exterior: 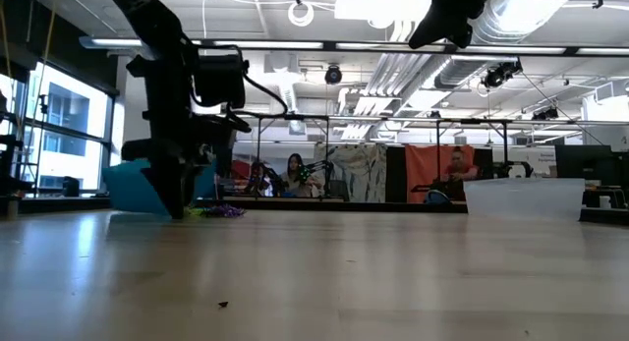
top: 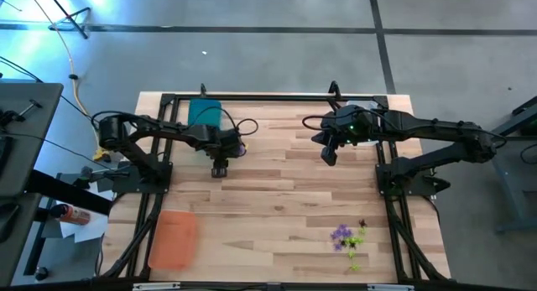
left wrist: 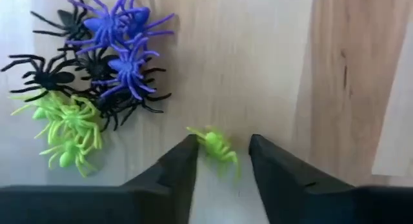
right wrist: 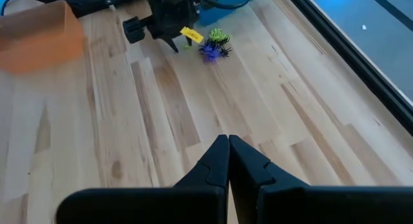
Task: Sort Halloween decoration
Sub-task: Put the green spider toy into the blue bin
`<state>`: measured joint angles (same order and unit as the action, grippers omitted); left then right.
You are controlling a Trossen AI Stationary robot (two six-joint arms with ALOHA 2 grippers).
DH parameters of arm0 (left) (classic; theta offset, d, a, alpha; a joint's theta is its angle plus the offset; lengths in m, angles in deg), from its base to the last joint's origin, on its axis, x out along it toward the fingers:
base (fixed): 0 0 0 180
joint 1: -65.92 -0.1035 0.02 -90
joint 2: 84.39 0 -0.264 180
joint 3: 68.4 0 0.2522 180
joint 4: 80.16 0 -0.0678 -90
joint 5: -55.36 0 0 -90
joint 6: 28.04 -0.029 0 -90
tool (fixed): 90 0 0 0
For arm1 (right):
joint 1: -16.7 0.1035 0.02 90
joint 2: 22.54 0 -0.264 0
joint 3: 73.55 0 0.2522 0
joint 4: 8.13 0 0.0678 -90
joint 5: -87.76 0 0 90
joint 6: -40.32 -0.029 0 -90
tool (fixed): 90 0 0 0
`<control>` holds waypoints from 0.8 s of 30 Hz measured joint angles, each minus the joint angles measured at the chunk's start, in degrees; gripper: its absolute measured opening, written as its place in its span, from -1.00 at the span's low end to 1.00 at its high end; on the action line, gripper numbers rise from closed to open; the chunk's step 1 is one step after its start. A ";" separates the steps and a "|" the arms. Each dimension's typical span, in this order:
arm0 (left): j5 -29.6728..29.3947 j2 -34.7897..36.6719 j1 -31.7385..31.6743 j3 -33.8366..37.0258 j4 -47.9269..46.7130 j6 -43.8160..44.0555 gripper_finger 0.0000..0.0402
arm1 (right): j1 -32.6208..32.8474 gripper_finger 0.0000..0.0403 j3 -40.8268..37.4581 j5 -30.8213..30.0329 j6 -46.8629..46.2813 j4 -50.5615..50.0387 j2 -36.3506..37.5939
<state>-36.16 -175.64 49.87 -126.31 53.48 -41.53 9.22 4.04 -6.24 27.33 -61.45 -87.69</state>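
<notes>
Left gripper [left wrist: 219,161] down at the counter [top: 285,190], upper left of centre in the high view, fingers apart with one lime green spider [left wrist: 216,145] lying between the tips; contact with either finger not clear. Just beyond those tips, in the left wrist view's upper left, a tangled pile of spiders [left wrist: 90,75]: purple on top, black underneath and at the edges, lime green at the lower side. Teal tray [top: 204,112] just behind that gripper, at the counter's upper edge. Right gripper [right wrist: 229,161] raised above the counter, upper right of centre in the high view, fingers pressed together and holding nothing. Second small cluster of spiders [top: 349,238], purple, green and dark, at lower right. Orange tray [top: 174,237] at lower left.
</notes>
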 joint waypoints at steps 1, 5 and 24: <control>0.23 -0.04 0.03 0.00 -0.04 0.37 -0.56 | 0.00 -1.00 0.00 0.01 -0.02 0.01 -0.01; 1.20 0.28 -0.18 -0.28 -0.33 2.79 -0.94 | 0.00 -1.00 0.00 0.01 -0.02 0.01 -0.01; 16.25 28.76 4.53 -9.94 -6.27 11.81 -1.00 | 0.00 -1.00 0.00 0.08 0.24 1.28 -0.01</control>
<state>-19.91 -146.88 54.40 -136.25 47.21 -29.72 9.22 4.04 -6.17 27.57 -60.17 -87.70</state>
